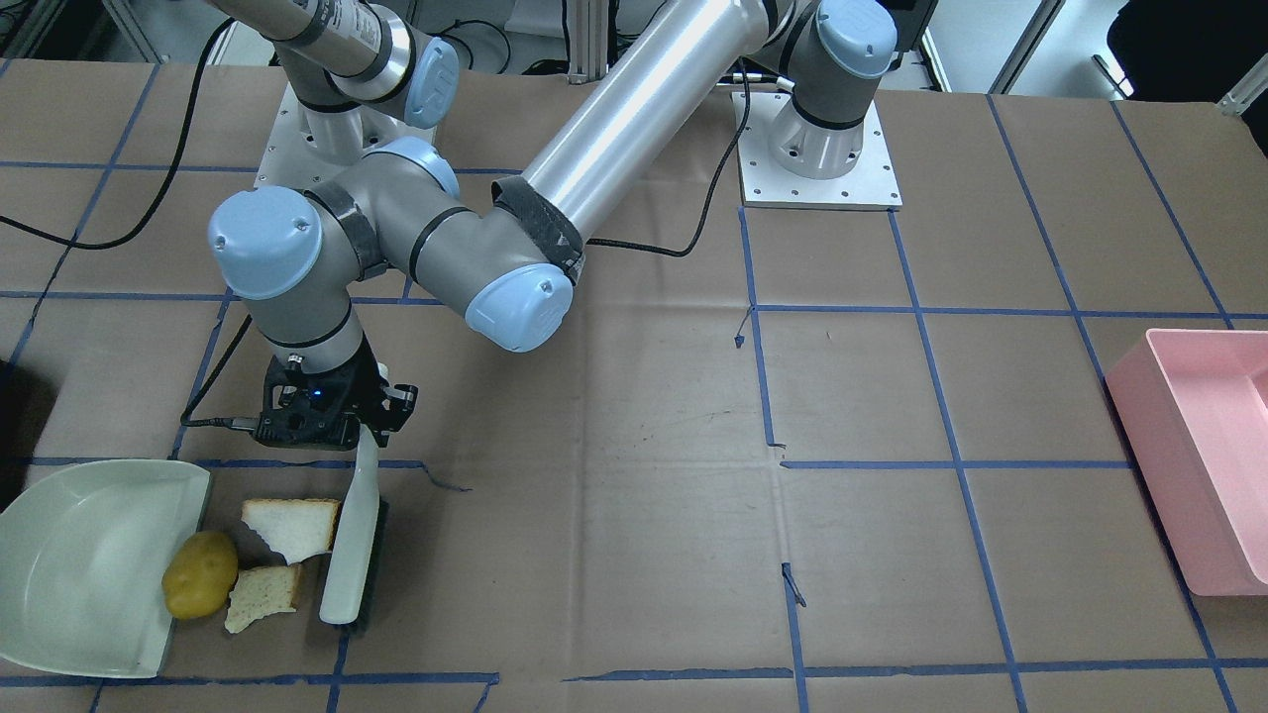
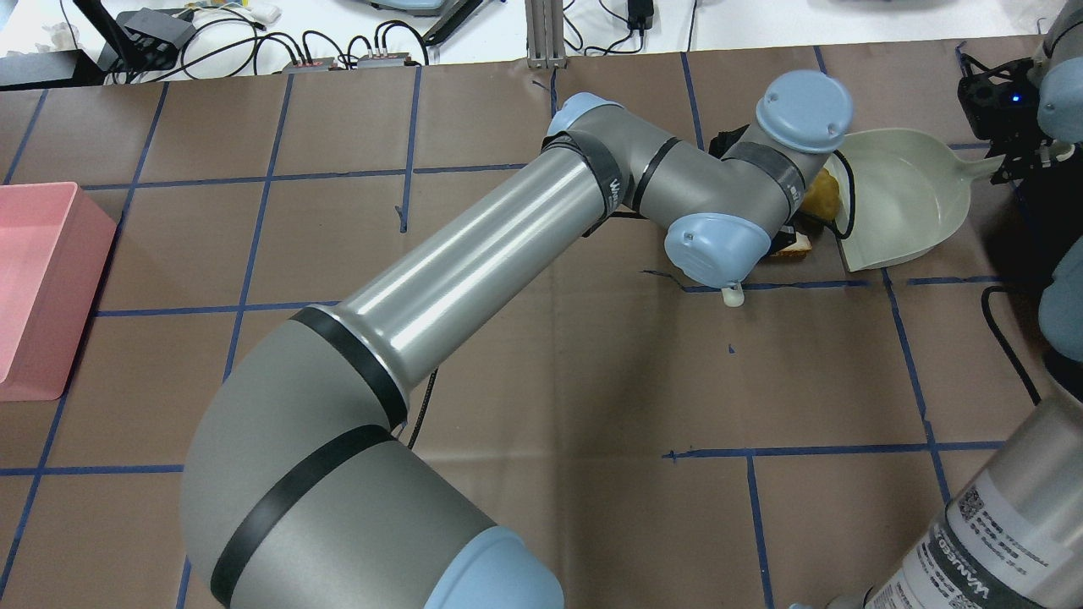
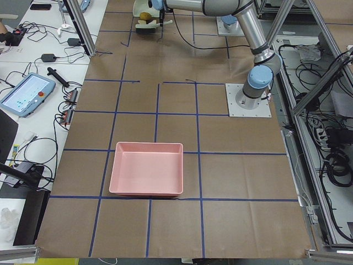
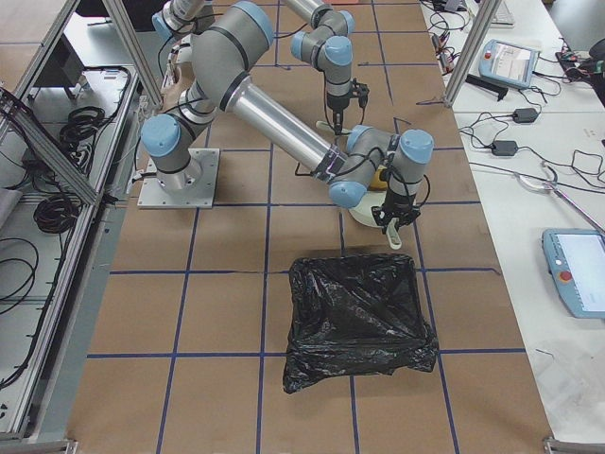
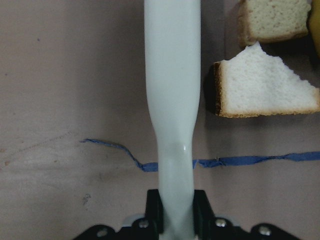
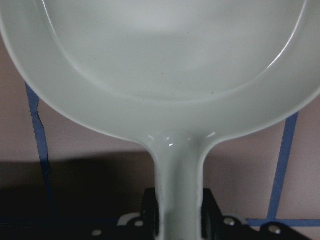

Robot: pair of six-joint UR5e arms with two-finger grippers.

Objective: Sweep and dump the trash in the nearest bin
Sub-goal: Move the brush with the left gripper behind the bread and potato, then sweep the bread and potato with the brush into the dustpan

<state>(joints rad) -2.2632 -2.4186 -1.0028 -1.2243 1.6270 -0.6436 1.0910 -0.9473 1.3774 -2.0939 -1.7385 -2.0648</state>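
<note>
The trash lies in a small cluster: a yellow potato [image 1: 200,574] against the lip of the pale green dustpan [image 1: 79,564], and two bread pieces [image 1: 292,525] [image 1: 263,597] just beside it. A white brush [image 1: 352,555] stands on the table on the far side of the bread from the pan, nearly touching the larger slice [image 5: 265,92]. My left gripper [image 5: 176,210] is shut on the brush handle. My right gripper [image 6: 180,205] is shut on the dustpan handle, with the pan flat on the table. A black bag bin [image 4: 354,322] sits close to the dustpan.
A pink bin [image 1: 1199,456] rests at the table's opposite end, far from the trash. My left arm's long forearm [image 2: 474,254] stretches across the table middle. Blue tape lines grid the brown table cover. Cables and devices line a side bench [image 3: 33,94].
</note>
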